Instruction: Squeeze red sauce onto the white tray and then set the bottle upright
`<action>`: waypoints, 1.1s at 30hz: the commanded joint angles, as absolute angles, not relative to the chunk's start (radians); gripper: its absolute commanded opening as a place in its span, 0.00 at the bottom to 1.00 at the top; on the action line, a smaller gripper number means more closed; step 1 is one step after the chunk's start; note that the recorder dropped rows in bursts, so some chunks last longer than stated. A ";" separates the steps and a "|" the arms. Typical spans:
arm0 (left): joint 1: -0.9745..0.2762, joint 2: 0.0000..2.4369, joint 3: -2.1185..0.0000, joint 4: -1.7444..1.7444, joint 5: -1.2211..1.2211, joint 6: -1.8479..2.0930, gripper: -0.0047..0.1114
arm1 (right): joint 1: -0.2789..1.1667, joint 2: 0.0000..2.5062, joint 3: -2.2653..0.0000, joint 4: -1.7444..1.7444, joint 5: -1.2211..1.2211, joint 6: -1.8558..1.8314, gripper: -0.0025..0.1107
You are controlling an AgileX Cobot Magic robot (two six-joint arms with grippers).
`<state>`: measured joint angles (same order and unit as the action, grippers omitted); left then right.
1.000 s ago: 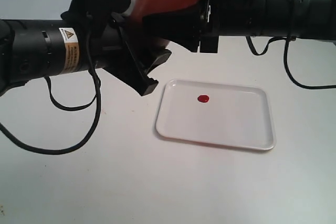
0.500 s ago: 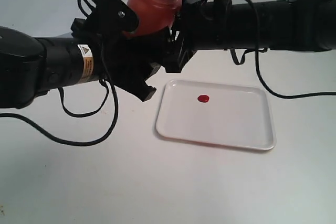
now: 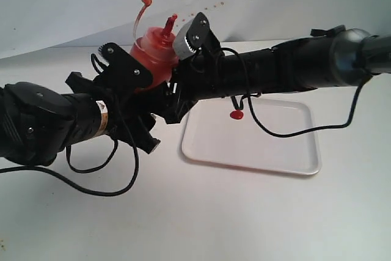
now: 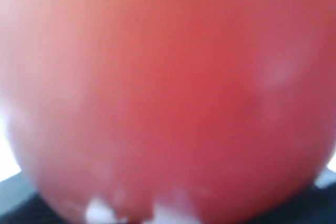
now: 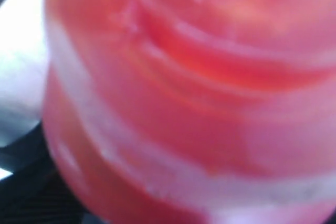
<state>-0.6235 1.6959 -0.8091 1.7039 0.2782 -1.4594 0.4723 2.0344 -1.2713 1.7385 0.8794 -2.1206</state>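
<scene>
The bottle (image 3: 153, 59) is translucent red-tinted plastic, the white tray (image 3: 269, 151) smooth plastic, the red sauce (image 3: 236, 115) glossy

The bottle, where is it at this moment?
In the exterior view the bottle is left of centre, nozzle up, between the left arm and the right arm, up and left of the white tray.

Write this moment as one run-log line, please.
bottle: nozzle up, aloft | left gripper: shut on bottle | right gripper: shut on bottle | tray: one sauce blob
</scene>
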 commanded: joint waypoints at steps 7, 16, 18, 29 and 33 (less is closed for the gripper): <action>-0.524 1.757 -0.760 1.744 0.222 -1.452 0.05 | 0.539 2.097 -1.363 1.744 0.907 -2.118 0.02; -0.487 1.834 -0.762 1.744 0.170 -1.473 0.05 | 0.548 2.101 -1.363 1.744 0.800 -2.118 0.02; -0.487 1.837 -0.762 1.744 0.156 -1.473 0.05 | 0.560 2.101 -1.363 1.744 0.764 -2.118 0.02; -0.487 1.840 -0.762 1.744 0.131 -1.465 0.54 | 0.569 2.101 -1.363 1.744 0.718 -2.118 0.02; -0.487 1.840 -0.762 1.744 0.138 -1.461 0.95 | 0.569 2.101 -1.363 1.744 0.718 -2.118 0.02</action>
